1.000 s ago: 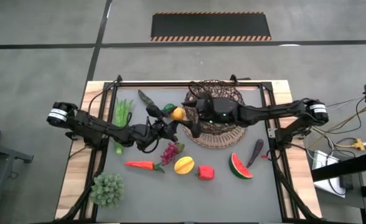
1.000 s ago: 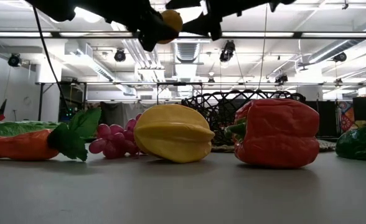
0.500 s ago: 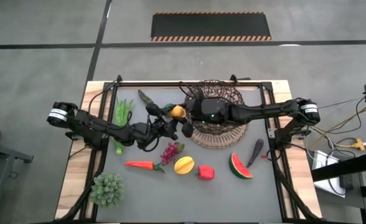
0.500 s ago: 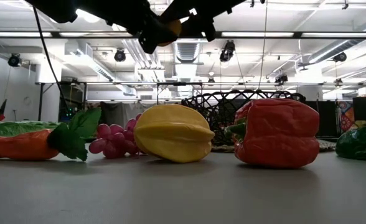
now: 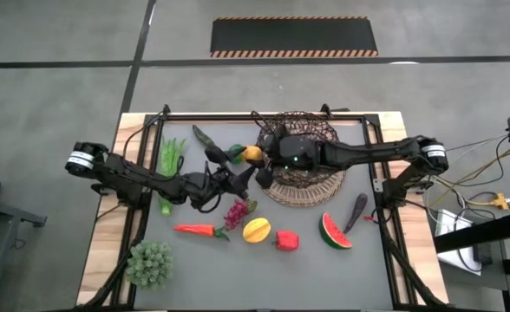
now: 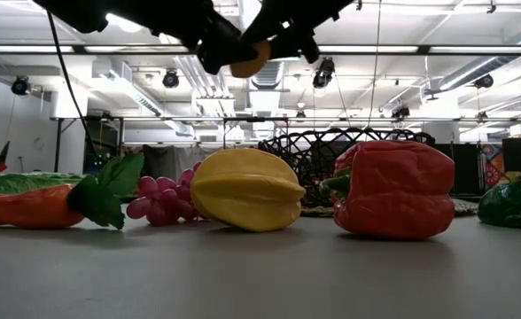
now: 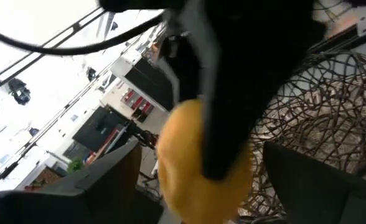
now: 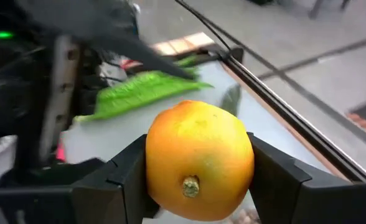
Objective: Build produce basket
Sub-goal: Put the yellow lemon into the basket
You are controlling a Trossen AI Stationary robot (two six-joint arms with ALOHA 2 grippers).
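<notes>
Nearest the table's front edge lie, left to right, the carrot (image 5: 199,230), the yellow starfruit (image 5: 256,230), the red pepper (image 5: 286,240) and the watermelon slice (image 5: 334,231), with the purple-red grapes (image 5: 238,211) just behind the starfruit and the dark eggplant (image 5: 356,211) toward the right. Only the low view shows their height off the table: starfruit (image 6: 245,190) and pepper (image 6: 390,190) sit flat on the surface, while the orange (image 6: 248,64) hangs well above them between dark fingers. Above, the high view places that orange (image 5: 252,155) just left of the basket (image 5: 311,184), outside its rim, where the two arms meet. The right wrist view settles the grip: the right gripper (image 8: 198,171) is clamped on both sides of the orange (image 8: 199,159). The left gripper (image 5: 238,176) sits just beside it, and its wrist view shows both fingers spread apart, clear of the fruit. Farther left lies the leafy green vegetable (image 5: 170,158).
</notes>
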